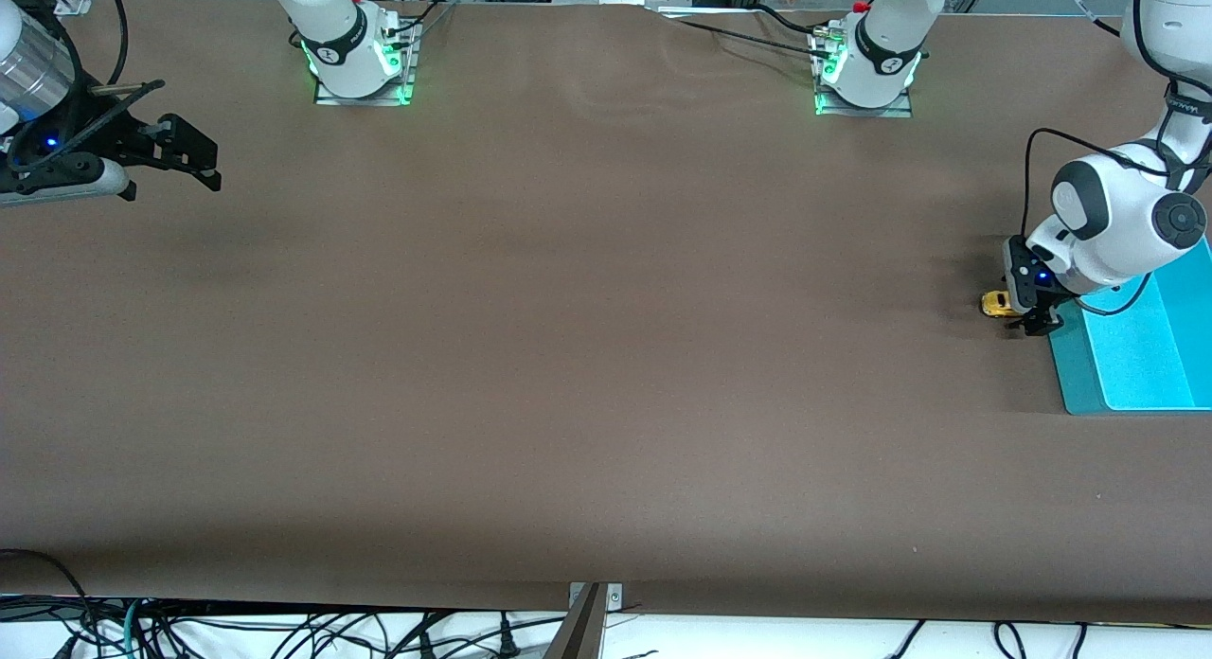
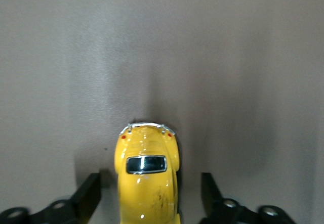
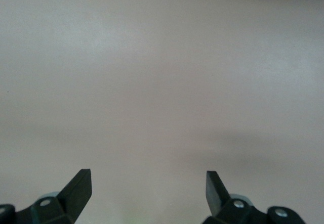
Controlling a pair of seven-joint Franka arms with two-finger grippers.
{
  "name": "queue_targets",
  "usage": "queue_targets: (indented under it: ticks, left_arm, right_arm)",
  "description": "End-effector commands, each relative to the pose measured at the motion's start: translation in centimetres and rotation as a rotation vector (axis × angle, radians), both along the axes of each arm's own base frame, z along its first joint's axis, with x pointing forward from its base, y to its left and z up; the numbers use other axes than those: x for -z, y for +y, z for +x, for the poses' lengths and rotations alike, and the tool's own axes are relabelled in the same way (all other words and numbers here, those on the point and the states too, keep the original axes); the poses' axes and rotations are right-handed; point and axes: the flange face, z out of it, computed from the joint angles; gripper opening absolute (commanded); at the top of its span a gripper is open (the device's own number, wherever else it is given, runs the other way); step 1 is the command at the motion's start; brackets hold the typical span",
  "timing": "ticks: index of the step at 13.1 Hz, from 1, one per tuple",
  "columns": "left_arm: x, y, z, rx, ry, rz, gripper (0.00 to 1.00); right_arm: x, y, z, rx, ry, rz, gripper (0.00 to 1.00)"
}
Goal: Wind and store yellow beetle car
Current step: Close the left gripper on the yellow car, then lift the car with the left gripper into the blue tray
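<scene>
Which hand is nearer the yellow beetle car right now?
Left. The left hand is open around the yellow beetle car, fingers either side with gaps, beside the teal tray. The right hand waits open at the right arm's end of the table.

A wide brown bench (image 1: 568,356) lies bare across its middle, giving open passage. At the left arm's end, a turquoise tray (image 1: 1136,356) sits on the bench. Just beside its edge stands the yellow beetle car (image 1: 994,303), with the left tool (image 1: 1032,313) low around it, fingers (image 2: 88,196) spread with gaps either side. The right tool (image 1: 194,157) hangs open over the right arm's end.
</scene>
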Motion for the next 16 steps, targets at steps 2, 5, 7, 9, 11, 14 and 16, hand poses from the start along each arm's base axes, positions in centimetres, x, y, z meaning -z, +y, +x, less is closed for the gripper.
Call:
queue_targets:
  ticks: [2,5,7,9,11,14,16]
  left_arm:
    - [0.4,1.0,-0.2,0.011,-0.009,0.001,0.16]
    - [-0.3,-0.6,0.8,0.023,-0.018,-0.008,0.14]
    - [-1.7,-3.1,2.3,-0.008,-0.003,-0.048,0.14]
    - [-3.5,-6.3,3.9,-0.08,0.04,-0.085,0.15]
    - [-6.6,-9.1,5.8,-0.1,0.099,-0.099,0.17]
    - [-11.6,-8.6,9.0,-0.125,0.146,-0.085,0.17]
    - [-13.5,-6.7,9.6,-0.106,0.159,-0.03,0.17]
  right_arm:
    - [-0.3,-0.2,-0.1,0.019,0.007,-0.005,1.0]
    - [-0.2,-0.5,0.0,0.024,0.007,-0.005,1.0]
    - [-0.2,-0.5,0.0,0.024,0.008,-0.003,1.0]
    - [-0.2,-0.6,0.0,0.025,0.01,-0.005,1.0]
    - [-0.2,-0.6,-0.1,0.024,0.01,-0.005,1.0]
    - [-0.1,-0.6,-0.2,0.02,0.02,-0.009,1.0]
    - [0.1,-0.6,-0.2,0.019,0.025,-0.01,1.0]
